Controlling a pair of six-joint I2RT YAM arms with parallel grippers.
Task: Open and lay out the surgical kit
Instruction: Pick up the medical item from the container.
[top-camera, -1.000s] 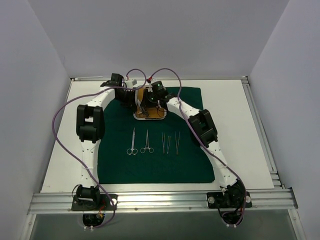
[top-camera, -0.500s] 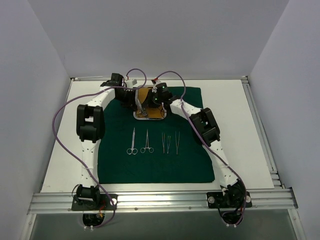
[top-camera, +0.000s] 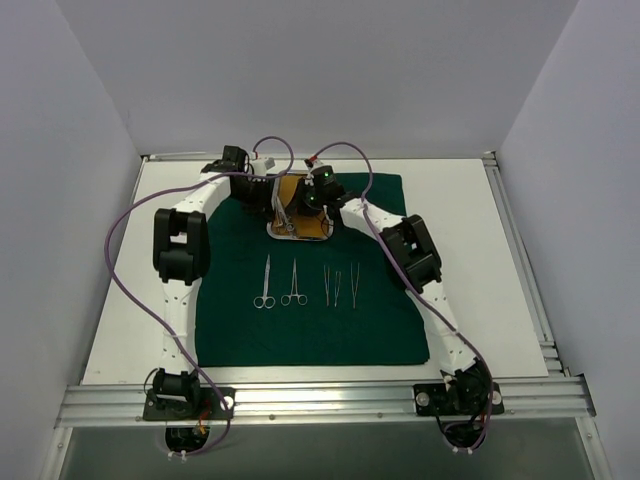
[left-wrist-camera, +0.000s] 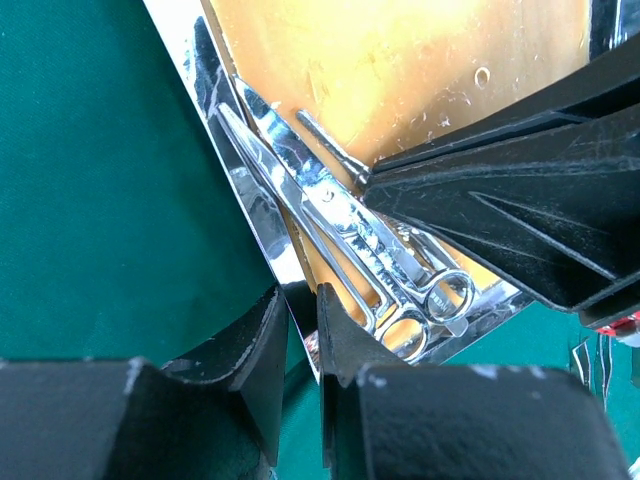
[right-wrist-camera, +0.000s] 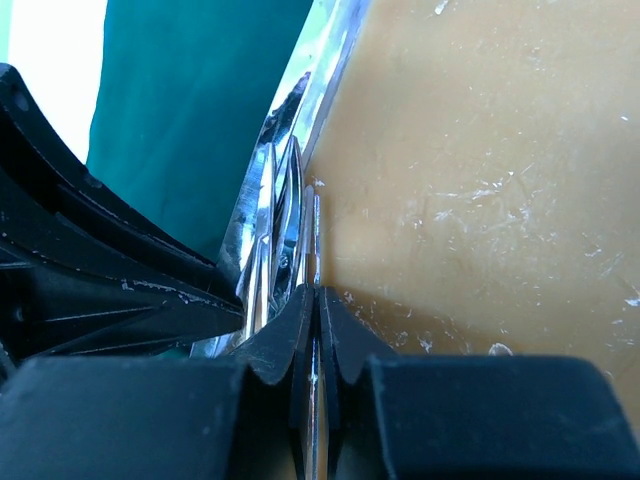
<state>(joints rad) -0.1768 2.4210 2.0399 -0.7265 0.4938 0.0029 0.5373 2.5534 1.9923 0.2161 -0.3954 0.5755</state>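
The dark green cloth (top-camera: 300, 330) lies spread open on the table. At its far end stands the steel tray (top-camera: 300, 237) with its orange-brown floor (right-wrist-camera: 480, 150). My left gripper (left-wrist-camera: 300, 295) is shut on the tray's rim (left-wrist-camera: 255, 215), one finger on each side of the wall. Scissors (left-wrist-camera: 330, 215) lie inside against that wall. My right gripper (right-wrist-camera: 316, 292) reaches into the tray and is shut on a thin silver instrument (right-wrist-camera: 315, 225) beside the scissors (right-wrist-camera: 278, 195). Scissors (top-camera: 264, 286), forceps (top-camera: 293, 285) and three tweezers (top-camera: 333, 286) lie in a row on the cloth.
Both arms arch over the cloth's sides toward the tray, with purple cables looping above them. White table surface (top-camera: 470, 260) borders the cloth on the right and left. An aluminium rail (top-camera: 320, 398) runs along the near edge.
My right gripper has closed on the thin instrument inside the tray. My left gripper keeps its hold on the rim; the laid-out instruments have not moved.
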